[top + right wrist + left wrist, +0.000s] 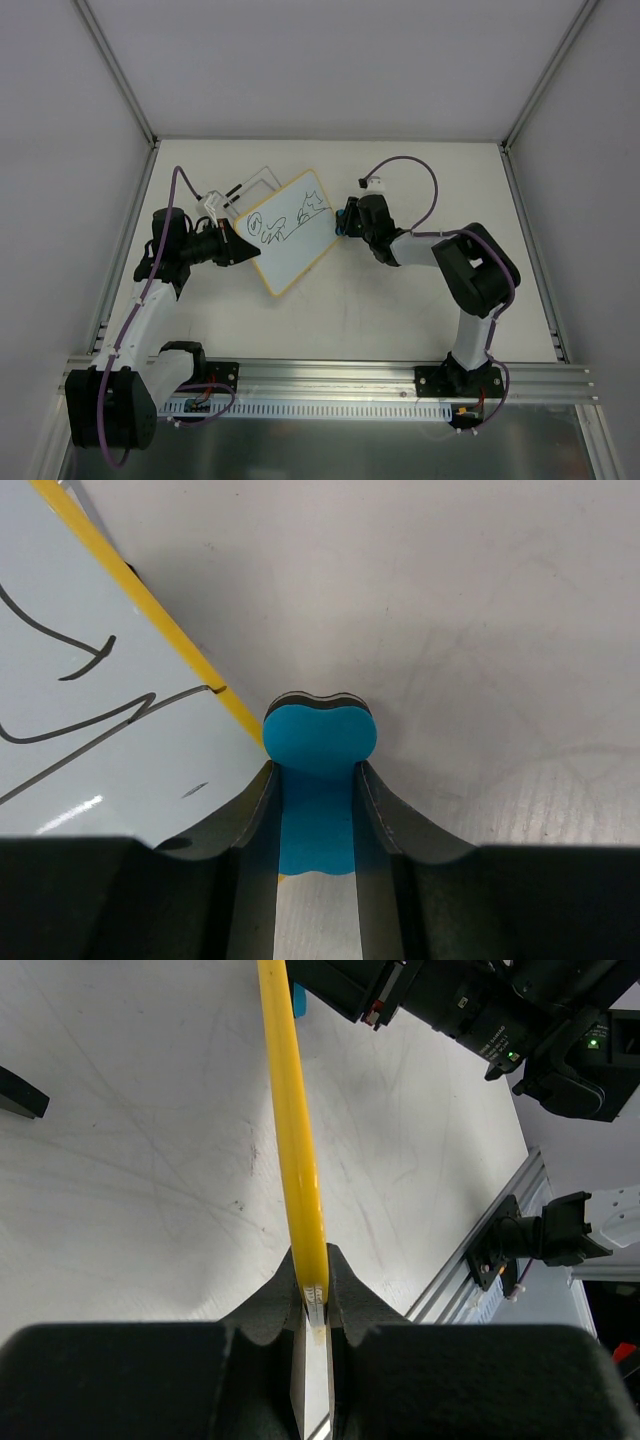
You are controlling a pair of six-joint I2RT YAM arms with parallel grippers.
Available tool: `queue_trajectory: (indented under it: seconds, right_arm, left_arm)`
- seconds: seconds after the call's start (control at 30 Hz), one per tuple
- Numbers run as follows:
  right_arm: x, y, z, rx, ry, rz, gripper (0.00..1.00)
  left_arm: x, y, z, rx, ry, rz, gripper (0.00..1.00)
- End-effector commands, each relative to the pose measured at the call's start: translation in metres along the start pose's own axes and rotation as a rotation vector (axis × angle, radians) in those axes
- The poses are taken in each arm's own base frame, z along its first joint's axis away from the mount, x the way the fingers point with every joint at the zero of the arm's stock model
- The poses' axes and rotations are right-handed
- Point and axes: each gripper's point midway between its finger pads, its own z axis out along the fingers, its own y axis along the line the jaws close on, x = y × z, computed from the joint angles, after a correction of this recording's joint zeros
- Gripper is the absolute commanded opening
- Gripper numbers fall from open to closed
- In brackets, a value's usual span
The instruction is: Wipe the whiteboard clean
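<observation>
The whiteboard (290, 230) is white with a yellow rim and carries black scribbles; it is tilted above the table at centre. My left gripper (243, 248) is shut on its left edge; in the left wrist view the yellow rim (295, 1130) runs edge-on out of the gripper (316, 1285). My right gripper (343, 221) sits just off the board's right edge, shut on a blue eraser (318, 780) whose rounded end sticks out past the fingertips, beside the board's yellow rim (170, 640). Scribbles (70, 700) show in the right wrist view.
A grey-framed stand or holder (240, 195) lies on the table behind the board at left. An aluminium rail (330, 378) runs along the near edge with both arm bases. Frame posts (115, 70) rise at the back corners.
</observation>
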Motion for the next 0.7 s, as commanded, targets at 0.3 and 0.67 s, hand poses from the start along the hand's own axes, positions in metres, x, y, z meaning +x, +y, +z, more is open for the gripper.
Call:
queue_trajectory:
  seconds: [0.3, 0.67]
  right_arm:
    - [-0.014, 0.065, -0.014, -0.202, -0.030, -0.100, 0.00]
    - [-0.014, 0.113, -0.032, -0.370, -0.010, -0.277, 0.00]
  left_arm:
    - [-0.002, -0.040, -0.005, 0.179, 0.030, 0.051, 0.00]
    - [-0.002, -0.041, -0.005, 0.183, 0.032, 0.052, 0.00]
